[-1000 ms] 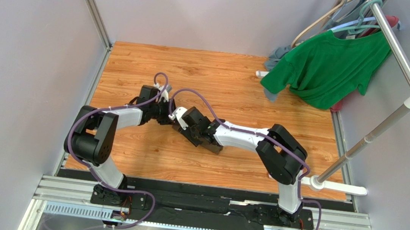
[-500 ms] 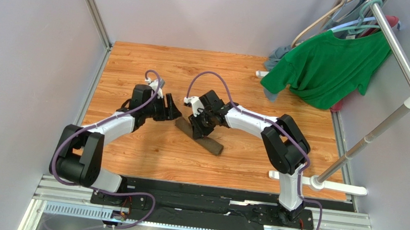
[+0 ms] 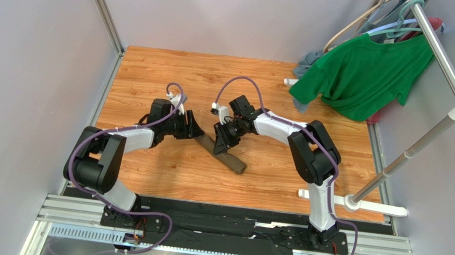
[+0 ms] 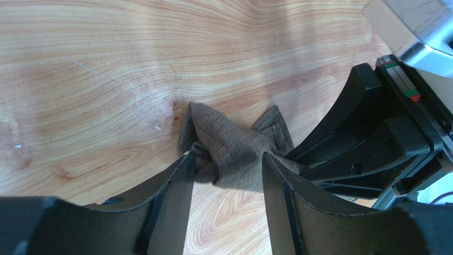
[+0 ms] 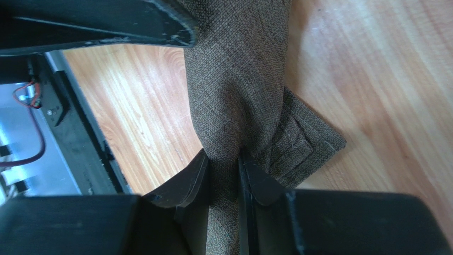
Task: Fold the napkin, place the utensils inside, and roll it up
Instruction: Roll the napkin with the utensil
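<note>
The napkin (image 3: 233,161) is a dark olive-brown roll lying slantwise on the wooden table (image 3: 172,71). My right gripper (image 3: 219,144) is shut on it near its middle. In the right wrist view the fingers (image 5: 223,159) pinch a bunched fold of the cloth (image 5: 239,79). My left gripper (image 3: 196,132) is open at the roll's upper-left end. In the left wrist view its fingertips (image 4: 226,162) stand on either side of the crumpled napkin tip (image 4: 231,151), with the right gripper's black body (image 4: 372,138) just behind. No utensils show.
A bright green T-shirt (image 3: 363,72) hangs on a metal rack (image 3: 439,45) at the back right, with a grey-blue garment (image 3: 306,63) behind it. The rack's white foot (image 3: 361,205) lies at the right front. Grey walls close the left and back.
My right gripper has turned, staying at the roll's middle. My left gripper drew back left, then came in again to the napkin's tip.
</note>
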Motion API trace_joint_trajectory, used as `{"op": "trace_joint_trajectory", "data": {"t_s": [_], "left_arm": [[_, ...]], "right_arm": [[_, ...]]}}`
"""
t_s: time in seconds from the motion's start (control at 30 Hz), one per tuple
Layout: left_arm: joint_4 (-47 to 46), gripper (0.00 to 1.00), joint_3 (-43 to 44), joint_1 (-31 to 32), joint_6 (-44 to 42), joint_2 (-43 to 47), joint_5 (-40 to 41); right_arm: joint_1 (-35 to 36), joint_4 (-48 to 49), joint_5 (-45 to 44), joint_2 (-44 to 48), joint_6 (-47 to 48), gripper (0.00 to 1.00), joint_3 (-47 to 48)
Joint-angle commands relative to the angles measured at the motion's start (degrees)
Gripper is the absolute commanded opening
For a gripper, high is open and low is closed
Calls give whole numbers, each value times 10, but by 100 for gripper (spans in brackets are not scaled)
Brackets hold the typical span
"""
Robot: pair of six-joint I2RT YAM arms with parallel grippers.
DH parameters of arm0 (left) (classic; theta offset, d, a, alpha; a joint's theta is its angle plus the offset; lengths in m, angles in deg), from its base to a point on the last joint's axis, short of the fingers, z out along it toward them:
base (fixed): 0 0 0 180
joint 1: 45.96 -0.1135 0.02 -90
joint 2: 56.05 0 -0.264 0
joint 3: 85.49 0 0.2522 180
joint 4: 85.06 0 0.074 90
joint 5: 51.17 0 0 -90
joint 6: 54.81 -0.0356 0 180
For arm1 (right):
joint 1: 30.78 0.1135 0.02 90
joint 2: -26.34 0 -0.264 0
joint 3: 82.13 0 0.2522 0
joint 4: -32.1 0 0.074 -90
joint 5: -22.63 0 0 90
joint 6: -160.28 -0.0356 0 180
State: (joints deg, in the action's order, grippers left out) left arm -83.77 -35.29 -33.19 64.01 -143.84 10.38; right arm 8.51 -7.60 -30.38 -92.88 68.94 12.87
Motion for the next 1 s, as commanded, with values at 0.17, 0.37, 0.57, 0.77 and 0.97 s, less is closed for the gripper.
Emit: {"op": "trace_joint_trajectory", "data": {"t_s": [0.17, 0.37, 0.57, 0.77, 0.97], "left_arm": [[-61, 47, 6, 0, -1, -37, -31], [-58, 10, 8, 0, -1, -50, -43], [4, 0, 43, 0, -9, -67, -43], [46, 0, 70, 0, -11, -78, -43], [76, 0, 91, 0, -11, -93, -42]], "right_arm": [[-12, -32, 62, -51, -15, 24, 9], [-18, -25, 63, -35, -21, 33, 9], [-17, -40, 7, 20, -30, 51, 17], [10, -29, -139, 101, -29, 54, 11], [99, -3, -332, 132, 40, 55, -3]]}}
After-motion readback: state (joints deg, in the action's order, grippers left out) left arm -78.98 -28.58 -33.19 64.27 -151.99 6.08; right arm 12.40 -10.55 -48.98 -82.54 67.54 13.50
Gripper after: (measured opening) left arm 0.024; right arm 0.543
